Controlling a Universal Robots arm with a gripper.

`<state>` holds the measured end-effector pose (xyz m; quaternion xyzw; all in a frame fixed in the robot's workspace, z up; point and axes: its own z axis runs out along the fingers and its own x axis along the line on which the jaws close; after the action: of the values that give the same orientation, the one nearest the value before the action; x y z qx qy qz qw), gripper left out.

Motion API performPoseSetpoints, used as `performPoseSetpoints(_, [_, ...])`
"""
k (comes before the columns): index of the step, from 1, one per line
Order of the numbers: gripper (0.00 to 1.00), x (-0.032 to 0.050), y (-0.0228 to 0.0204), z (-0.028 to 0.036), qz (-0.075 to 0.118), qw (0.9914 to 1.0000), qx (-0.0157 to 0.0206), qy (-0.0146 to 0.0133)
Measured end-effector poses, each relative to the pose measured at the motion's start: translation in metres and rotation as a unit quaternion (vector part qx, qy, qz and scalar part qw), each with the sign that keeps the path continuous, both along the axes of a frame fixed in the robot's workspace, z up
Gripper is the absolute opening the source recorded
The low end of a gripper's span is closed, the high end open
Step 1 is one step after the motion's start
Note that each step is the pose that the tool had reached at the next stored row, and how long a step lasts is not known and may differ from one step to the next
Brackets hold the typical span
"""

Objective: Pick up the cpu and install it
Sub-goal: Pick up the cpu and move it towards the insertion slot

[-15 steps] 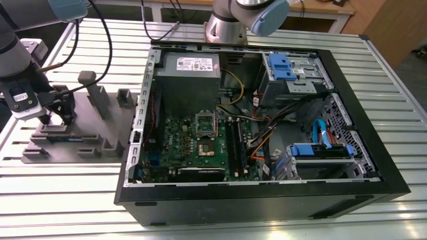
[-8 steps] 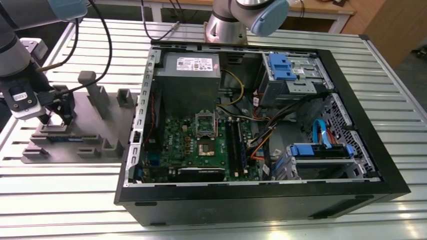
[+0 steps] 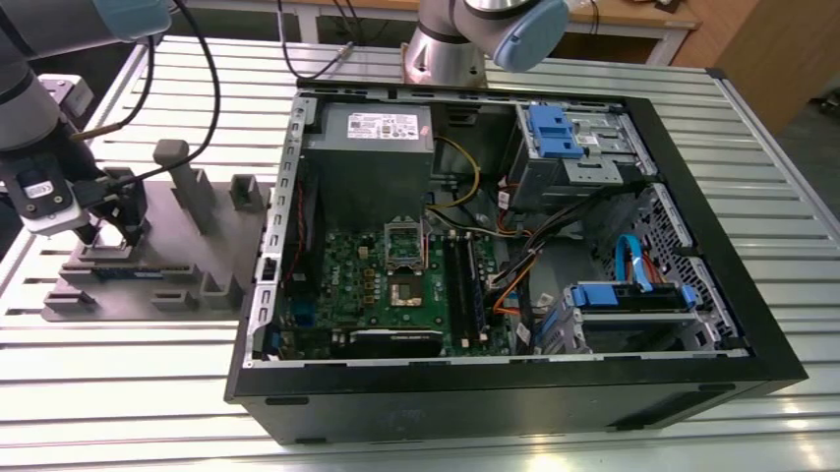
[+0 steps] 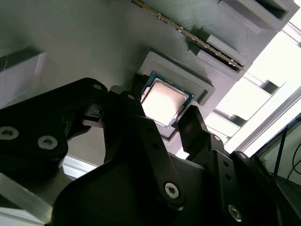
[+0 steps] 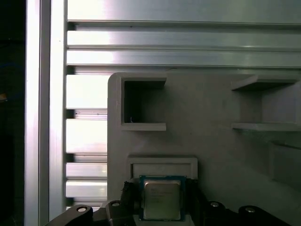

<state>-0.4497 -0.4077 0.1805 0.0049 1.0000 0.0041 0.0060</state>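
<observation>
The gripper (image 3: 112, 236) hangs low over the grey fixture tray (image 3: 177, 251), which lies on the slatted metal desk (image 3: 132, 393) at the exterior view's left, just beside the open computer case (image 3: 525, 388). In both wrist views the cpu (image 4: 164, 101) (image 5: 162, 200) lies flat, metal top up, in a raised square holder (image 5: 162, 165) on that tray. The jaws are released and spread, one black finger (image 4: 141, 127) close along each side of the chip, with no firm clamp to be seen.
</observation>
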Motion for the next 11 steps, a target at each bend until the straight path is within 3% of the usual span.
performPoseSetpoints(11, [0.58, -0.0006, 0.0, 0.0008, 0.001, 1.0, 0.0001, -0.0001])
